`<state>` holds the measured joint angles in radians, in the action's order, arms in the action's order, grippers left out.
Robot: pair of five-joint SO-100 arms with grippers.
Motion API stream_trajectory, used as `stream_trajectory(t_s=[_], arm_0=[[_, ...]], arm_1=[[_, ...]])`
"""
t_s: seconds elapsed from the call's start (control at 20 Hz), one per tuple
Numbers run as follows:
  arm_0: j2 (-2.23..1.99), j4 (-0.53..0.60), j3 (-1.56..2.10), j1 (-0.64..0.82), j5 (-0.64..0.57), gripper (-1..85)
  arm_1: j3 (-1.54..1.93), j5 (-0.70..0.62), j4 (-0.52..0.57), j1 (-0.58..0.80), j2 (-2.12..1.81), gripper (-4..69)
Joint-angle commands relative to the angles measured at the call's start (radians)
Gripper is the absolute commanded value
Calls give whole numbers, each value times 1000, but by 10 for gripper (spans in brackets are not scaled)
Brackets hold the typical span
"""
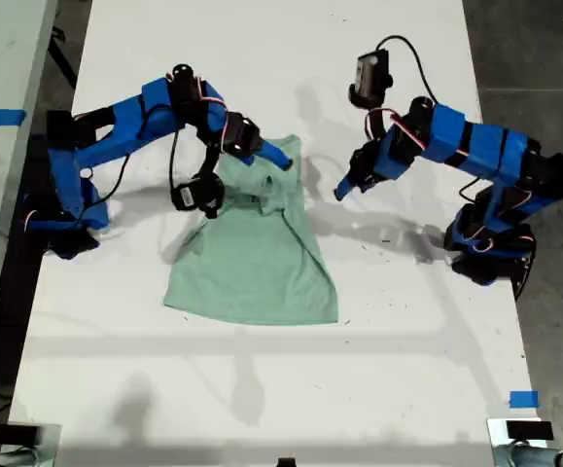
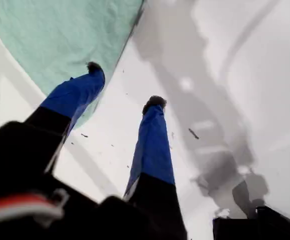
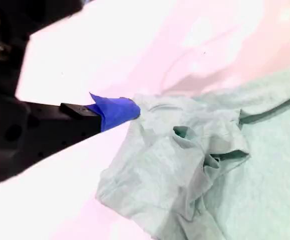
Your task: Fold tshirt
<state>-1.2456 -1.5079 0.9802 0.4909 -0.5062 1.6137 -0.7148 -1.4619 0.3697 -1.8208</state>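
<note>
In the exterior view the tshirt point(image 1: 257, 253) lies on the white table point(image 1: 262, 389) between the two arms. Its long axis runs from the view's top toward its bottom, with the hem spread flat at the bottom and the upper end narrowed and bunched. The second gripper point(image 1: 273, 158) comes in from the exterior view's left and sits on that bunched upper end. The first gripper point(image 1: 344, 187) reaches in from the exterior view's right and hangs over bare table just beside the shirt's edge, touching no cloth.

In the first wrist view the first gripper point(image 2: 124, 85) has its jaws spread and nothing between them. One fingertip point(image 2: 93, 70) is over the shirt's edge point(image 2: 69, 35) and the other over the table point(image 2: 245, 75).

In the second wrist view only one blue finger of the second gripper point(image 3: 115, 111) shows, its tip against the crumpled cloth point(image 3: 185, 150). The jaws are open, not clamped on it.

Judging from this, the second gripper is nearer the gathered end, and the first would need to move sideways onto the shirt.
</note>
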Motion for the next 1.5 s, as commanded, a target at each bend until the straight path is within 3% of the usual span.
stream_trajectory(t_s=[0.0, 0.15, 0.35, 0.5, 0.65, 0.95, 1.45], arm_0=[[-196, -72, 66, -100, 97, 344], [-279, -58, 221, -236, 229, 336], [-520, 176, 657, -371, 410, 324], [-603, 249, 847, -426, 495, 322], [-701, 399, 1019, -466, 552, 319], [-726, 434, 1108, -474, 586, 314], [-724, 422, 1121, -459, 578, 310]], arm_1=[[-6, 43, -12, -98, -75, 216], [-5, 117, -17, -207, -72, 258], [17, 213, 8, -345, -55, 292], [92, 268, 87, -423, -40, 300], [186, 325, 210, -486, -9, 301], [255, 388, 463, -546, 198, 299], [357, 387, 646, -512, 298, 279]])
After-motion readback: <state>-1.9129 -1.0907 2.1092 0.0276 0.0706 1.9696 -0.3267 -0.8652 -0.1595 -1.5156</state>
